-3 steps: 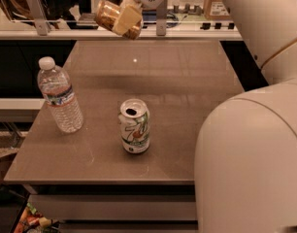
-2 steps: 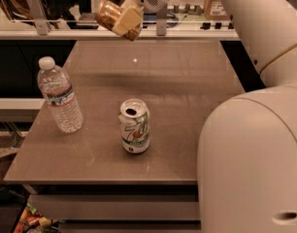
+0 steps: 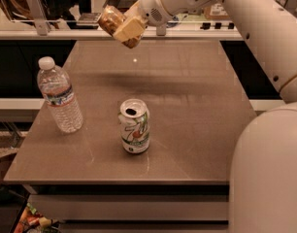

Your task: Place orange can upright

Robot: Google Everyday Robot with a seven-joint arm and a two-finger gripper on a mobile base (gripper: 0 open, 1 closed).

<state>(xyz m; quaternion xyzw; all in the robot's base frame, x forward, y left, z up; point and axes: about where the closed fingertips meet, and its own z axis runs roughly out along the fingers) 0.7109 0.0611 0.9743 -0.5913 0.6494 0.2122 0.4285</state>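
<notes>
I hold the orange can high and tipped.
On the left stands a clear, bumpy plastic water bottle. Next, my gripper pinches the orange can above the far end of the smooth brown table. The can is round, slick metal, so it could slip out, or fall over if I put it down slanted. The shiny 7UP can stands in the middle.
</notes>
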